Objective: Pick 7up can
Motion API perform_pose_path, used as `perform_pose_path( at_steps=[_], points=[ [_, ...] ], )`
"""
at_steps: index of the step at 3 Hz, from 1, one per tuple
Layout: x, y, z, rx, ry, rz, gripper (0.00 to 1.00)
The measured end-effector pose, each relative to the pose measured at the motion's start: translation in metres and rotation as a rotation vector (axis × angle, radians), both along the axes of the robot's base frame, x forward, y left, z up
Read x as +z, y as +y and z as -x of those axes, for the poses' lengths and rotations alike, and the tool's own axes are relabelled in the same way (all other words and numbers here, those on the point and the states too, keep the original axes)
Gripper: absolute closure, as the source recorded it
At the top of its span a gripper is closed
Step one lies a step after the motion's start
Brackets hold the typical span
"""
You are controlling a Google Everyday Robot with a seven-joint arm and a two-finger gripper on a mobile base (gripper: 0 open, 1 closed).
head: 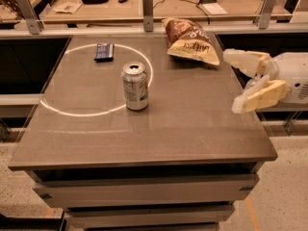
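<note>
Standing upright left of centre on the table (192,124), the 7up can (135,86) looks light, slick and easily dented, so a gentle mid-wall grip suits it; the tool (232,82) hovers spread at far right, well apart.

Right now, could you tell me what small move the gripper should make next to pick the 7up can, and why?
Probably move the gripper leftward toward the 7up can. The gripper hangs open over the right edge of the table, well apart from the can, which stands upright on the white ring. The crisp bag lies farther back, off that path.
</note>
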State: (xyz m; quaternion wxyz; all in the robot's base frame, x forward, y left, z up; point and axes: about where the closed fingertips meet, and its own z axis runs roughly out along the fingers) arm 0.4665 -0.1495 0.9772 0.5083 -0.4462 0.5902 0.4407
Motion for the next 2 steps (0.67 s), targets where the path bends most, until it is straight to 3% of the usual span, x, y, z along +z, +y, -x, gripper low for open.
perform_pose_path(
  at_steps=[2],
  points=[
    [-0.01,0.063,-0.024,-0.018,0.027,-0.07,0.0]
  ],
)
